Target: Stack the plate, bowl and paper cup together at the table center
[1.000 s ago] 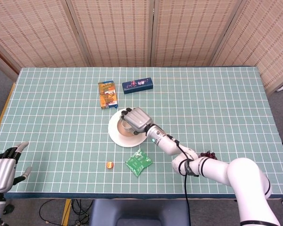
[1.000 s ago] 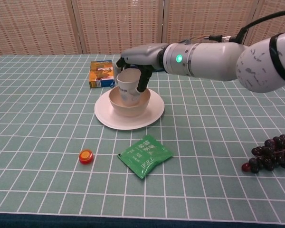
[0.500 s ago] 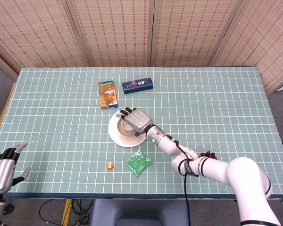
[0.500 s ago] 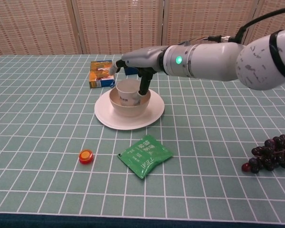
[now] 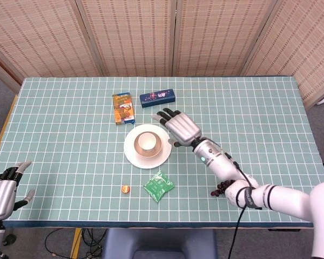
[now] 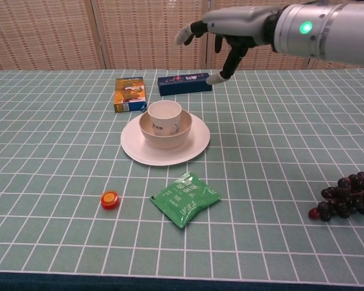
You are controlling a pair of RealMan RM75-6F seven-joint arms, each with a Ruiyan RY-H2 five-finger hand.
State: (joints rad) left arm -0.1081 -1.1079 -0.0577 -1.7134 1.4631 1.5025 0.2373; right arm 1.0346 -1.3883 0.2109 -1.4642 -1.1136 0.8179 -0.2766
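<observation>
Nearest us, our left hand (image 5: 1, 195) rests off the table's near left corner, at about eight o'clock from the stack, fingers loosely apart and holding nothing. On the green gridded table (image 6: 60, 157), a small red-and-yellow bottle cap (image 6: 110, 199) lies at seven o'clock and a green foil snack packet (image 6: 185, 198) at five o'clock from the stack; a bunch of dark purple grapes (image 6: 343, 195) sits well apart at four o'clock.

At the table centre stands the round cream plate (image 6: 192, 148), with the beige bowl (image 6: 166, 136) seated in it and the white paper cup (image 6: 164, 114) upright inside the bowl. We judge the stack complete. The cup looks light and thin-walled, easily crushed or tipped, so we would take it gently around its sides below the rim; the plate and bowl look stiff and smooth, best lifted from under the plate's edge.

Our right hand (image 6: 230, 27) hovers above and beyond the stack at two o'clock, fingers spread, empty. Further, at eleven o'clock, lie an orange snack box (image 6: 130, 94) and, at twelve, a dark blue flat box (image 6: 184, 83).
</observation>
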